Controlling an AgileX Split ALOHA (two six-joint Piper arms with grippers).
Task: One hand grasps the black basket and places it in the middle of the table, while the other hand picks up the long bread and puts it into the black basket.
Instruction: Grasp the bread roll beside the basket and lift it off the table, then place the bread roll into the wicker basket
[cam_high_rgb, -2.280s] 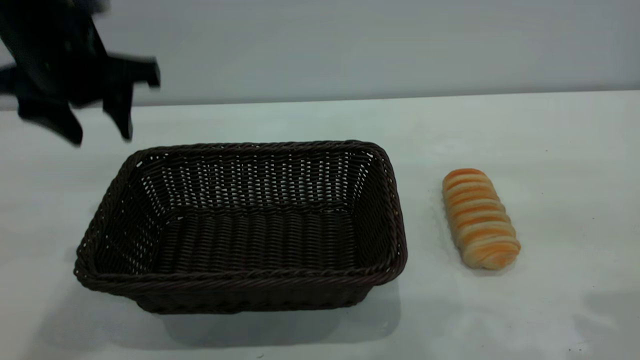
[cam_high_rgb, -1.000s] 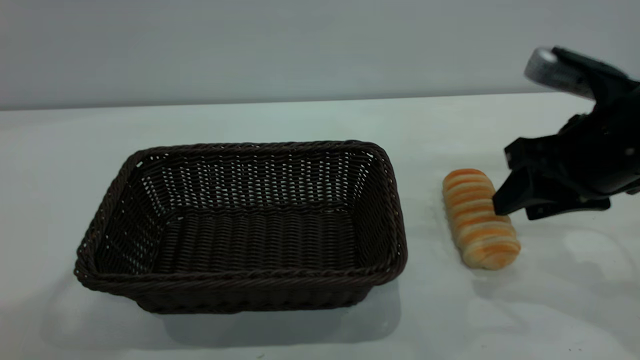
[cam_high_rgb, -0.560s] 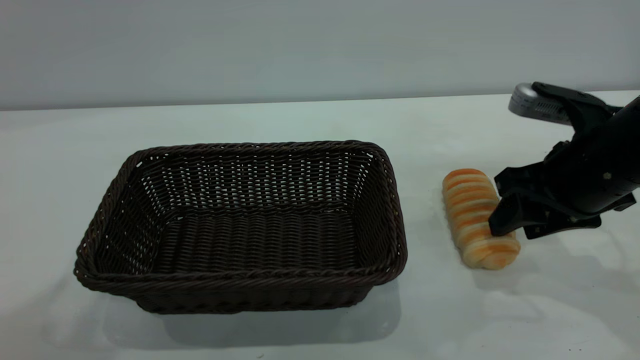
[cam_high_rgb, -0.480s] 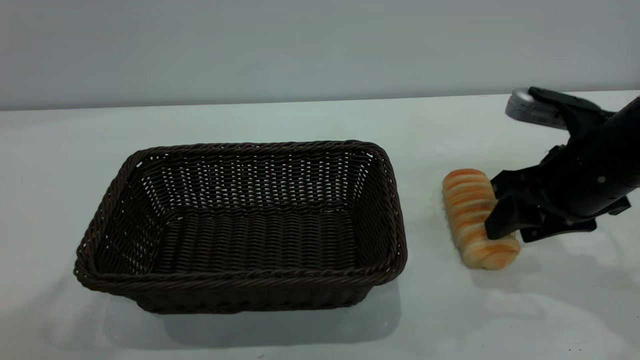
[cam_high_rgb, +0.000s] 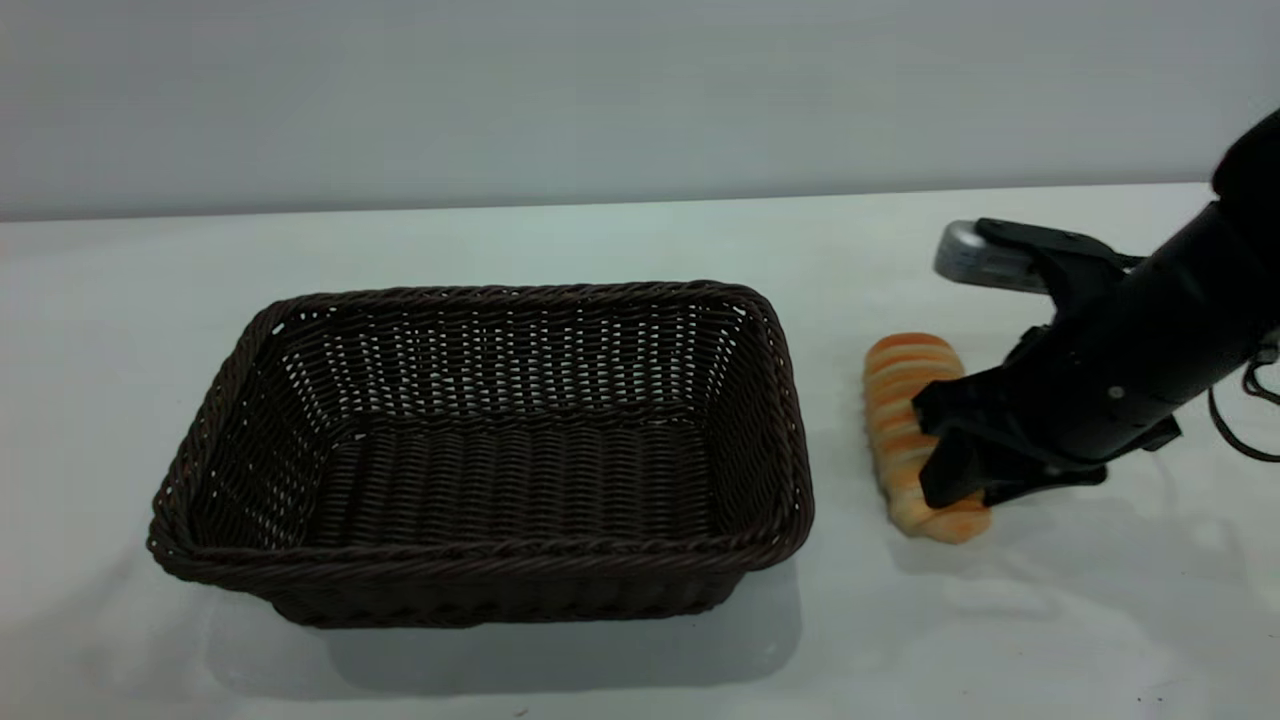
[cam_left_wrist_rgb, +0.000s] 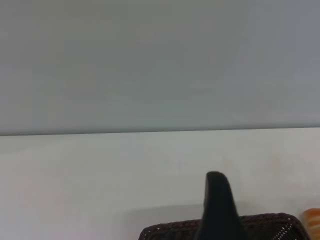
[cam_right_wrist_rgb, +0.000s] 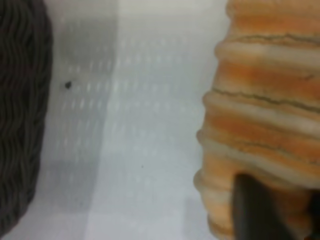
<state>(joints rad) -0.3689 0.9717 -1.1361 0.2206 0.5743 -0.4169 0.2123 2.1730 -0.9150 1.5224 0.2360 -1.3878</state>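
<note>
The black basket (cam_high_rgb: 480, 450) stands empty on the white table (cam_high_rgb: 600, 240), left of centre. The long bread (cam_high_rgb: 900, 420), striped orange and cream, lies on the table just right of the basket. My right gripper (cam_high_rgb: 930, 445) reaches in from the right, closing, its two fingers straddling the bread's near half and touching it. In the right wrist view the bread (cam_right_wrist_rgb: 265, 110) fills the right of the frame with one finger (cam_right_wrist_rgb: 255, 210) against it, and the basket wall (cam_right_wrist_rgb: 20, 125) shows beside it. My left gripper is outside the exterior view; its wrist view shows one finger (cam_left_wrist_rgb: 217, 205) above the basket rim (cam_left_wrist_rgb: 270, 225).
The table's far edge (cam_high_rgb: 640, 200) meets a plain grey wall. Bare tabletop lies between the basket and the bread (cam_high_rgb: 835, 450) and in front of both. A black cable (cam_high_rgb: 1250, 420) hangs by the right arm.
The left gripper has withdrawn out of the exterior view. The right gripper came in from the right, dropped onto the bread and shifted it a little to the left, towards the basket.
</note>
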